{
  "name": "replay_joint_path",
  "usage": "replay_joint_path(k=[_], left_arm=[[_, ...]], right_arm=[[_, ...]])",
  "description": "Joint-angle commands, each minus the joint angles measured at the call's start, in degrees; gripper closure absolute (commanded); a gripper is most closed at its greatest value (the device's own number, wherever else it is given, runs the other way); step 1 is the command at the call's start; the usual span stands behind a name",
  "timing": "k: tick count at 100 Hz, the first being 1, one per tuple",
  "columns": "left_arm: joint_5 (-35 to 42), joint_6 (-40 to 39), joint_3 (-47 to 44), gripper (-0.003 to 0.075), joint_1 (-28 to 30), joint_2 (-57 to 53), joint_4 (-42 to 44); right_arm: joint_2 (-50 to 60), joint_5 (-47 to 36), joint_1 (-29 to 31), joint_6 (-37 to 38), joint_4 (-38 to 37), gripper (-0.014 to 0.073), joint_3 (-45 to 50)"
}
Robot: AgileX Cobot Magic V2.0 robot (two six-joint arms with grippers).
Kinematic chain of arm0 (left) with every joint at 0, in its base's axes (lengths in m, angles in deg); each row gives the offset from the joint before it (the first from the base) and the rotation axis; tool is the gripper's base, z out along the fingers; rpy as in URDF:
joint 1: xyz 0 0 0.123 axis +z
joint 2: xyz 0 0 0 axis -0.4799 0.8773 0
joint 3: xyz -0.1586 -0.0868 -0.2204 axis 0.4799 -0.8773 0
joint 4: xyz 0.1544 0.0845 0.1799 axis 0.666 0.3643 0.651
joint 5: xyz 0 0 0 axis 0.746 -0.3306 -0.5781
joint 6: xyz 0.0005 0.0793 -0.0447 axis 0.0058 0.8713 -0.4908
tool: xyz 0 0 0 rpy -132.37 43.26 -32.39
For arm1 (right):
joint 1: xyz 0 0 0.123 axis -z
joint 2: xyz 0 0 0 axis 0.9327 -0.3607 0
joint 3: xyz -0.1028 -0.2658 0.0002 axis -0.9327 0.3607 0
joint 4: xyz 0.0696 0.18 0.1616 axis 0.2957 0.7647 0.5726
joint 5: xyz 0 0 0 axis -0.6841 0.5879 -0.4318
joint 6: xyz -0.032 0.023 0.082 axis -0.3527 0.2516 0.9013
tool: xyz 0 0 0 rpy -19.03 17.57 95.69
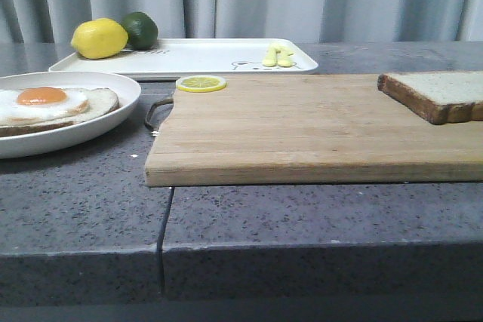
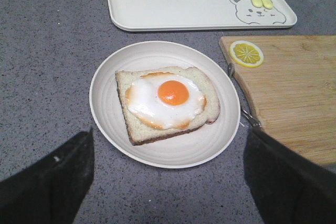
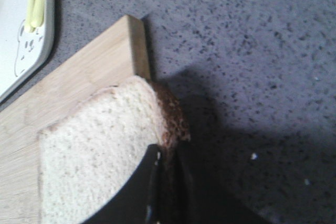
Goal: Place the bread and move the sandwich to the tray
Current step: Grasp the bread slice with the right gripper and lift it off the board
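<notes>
the right claw [image 3: 167, 192] looks clamped on the crust edge of the bread [image 3: 100, 150], a square pale slice with a porous crumb and dark brown crust, one dark finger [image 3: 131, 192] lying over its top face; the grip seems set at the edge so the slice can be lifted flat. the bread lies at the right end of the wooden cutting board [image 1: 302, 130], a long pale bamboo plank with a metal loop handle, its crust just at the board's corner. the left claw [image 2: 168, 177] hangs spread wide, empty, above the round white shallow plate [image 2: 107, 108], its black fingers [image 2: 52, 177] to either side, probably waiting to take the plate. on that plate, just left of the board, sits the sandwich [image 2: 167, 103], a brown-crusted slice under a glossy fried egg with orange yolk. behind the board lies the flat white rectangular tray [image 1: 204, 58], rounded corners and a bear drawing, carrying a yellow lemon [image 1: 99, 38], a dark green avocado [image 1: 140, 29] and pale yellow cutlery [image 1: 277, 55]. a thin lemon slice [image 1: 201, 83] rests on the board's far left corner. all stand on the grey speckled stone counter [image 1: 83, 201].
</notes>
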Motion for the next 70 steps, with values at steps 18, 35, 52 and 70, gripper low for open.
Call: replay_joint_path(k=[18, 35, 52, 70], left_arm=[[3.58, 0.02, 2.0, 0.0174, 0.16, 0.45, -1.27], [3.58, 0.02, 2.0, 0.0174, 0.16, 0.45, -1.27], [3.58, 0.02, 2.0, 0.0174, 0.16, 0.45, -1.27], [3.58, 0.02, 2.0, 0.0174, 0.16, 0.45, -1.27]], right_arm=[[9.1, 3.55, 0.24, 1.64, 4.57, 0.0646, -1.74], [14.15, 6.78, 0.24, 2.83, 7.86, 0.0701, -1.74], [18.12, 10.12, 0.06, 4.92, 10.45, 0.0701, -1.74], [22.51, 9.78, -2.23, 6.3, 14.32, 0.0701, -1.8]])
